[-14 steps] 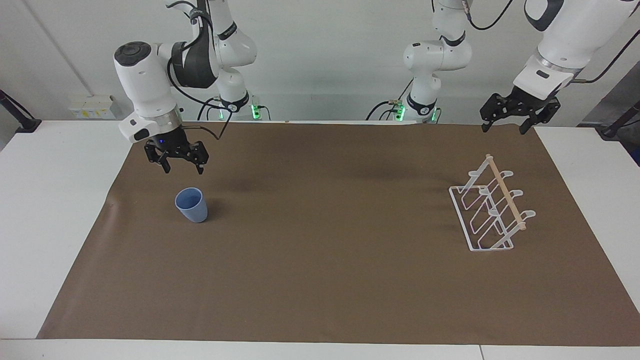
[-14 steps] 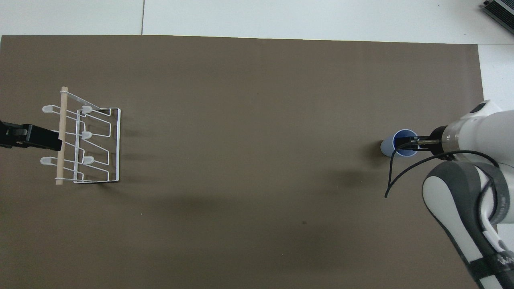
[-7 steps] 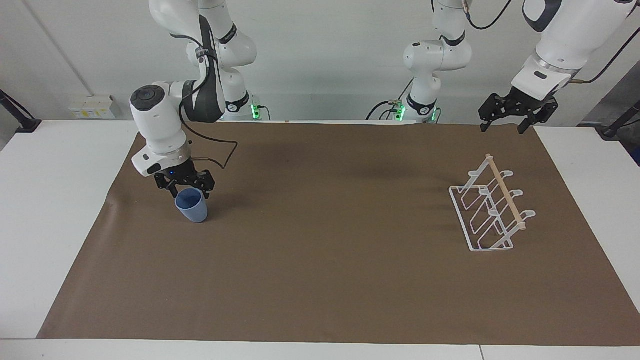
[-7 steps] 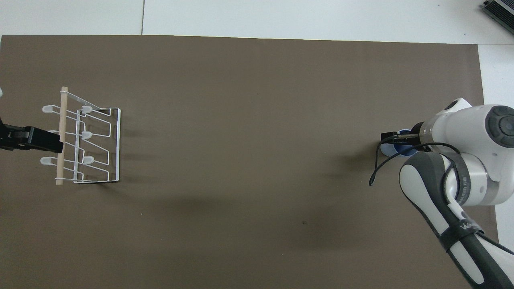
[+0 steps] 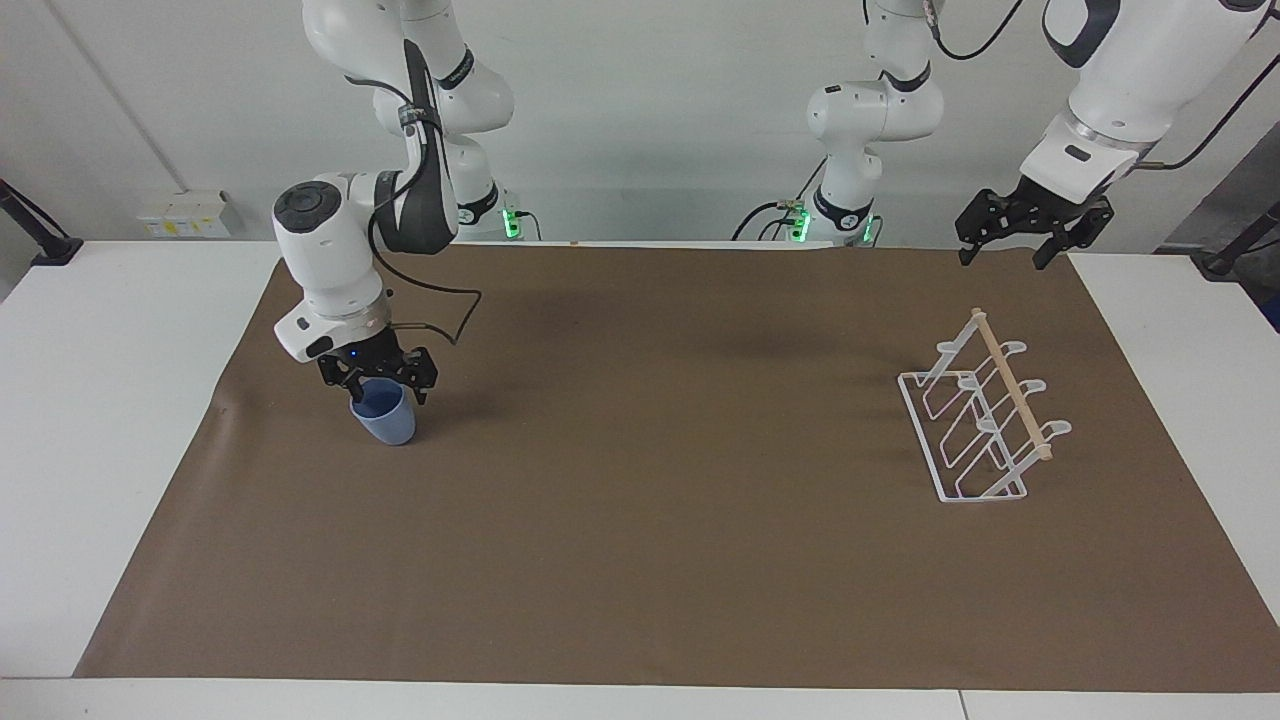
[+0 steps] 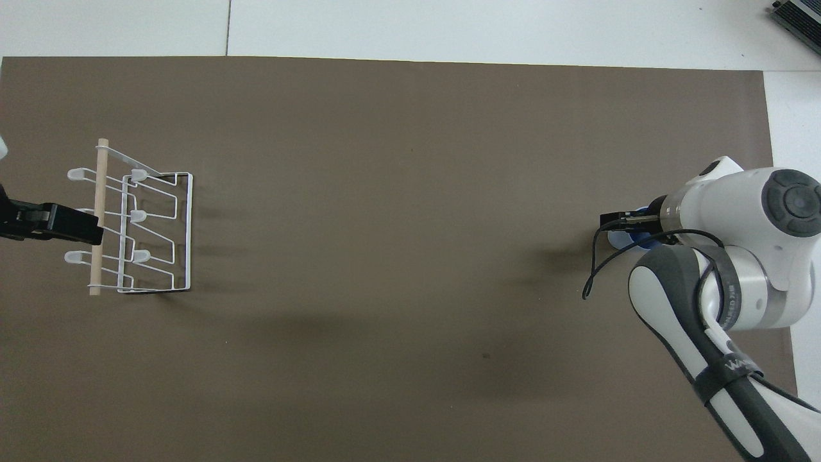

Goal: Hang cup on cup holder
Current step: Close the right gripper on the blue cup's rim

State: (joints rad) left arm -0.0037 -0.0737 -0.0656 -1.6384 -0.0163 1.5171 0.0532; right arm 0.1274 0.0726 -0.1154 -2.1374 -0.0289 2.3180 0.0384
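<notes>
Right now your right gripper [image 5: 378, 385] sits at the rim of the small light-blue tapered plastic cup [image 5: 384, 415], jaws open astride it, nothing gripped. Cup stands upright, axis vertical, near the desk's right-arm end. White wire cup holder [image 5: 980, 420] stands well apart; left gripper [image 5: 1020, 225] waits above it, jaws open.
</notes>
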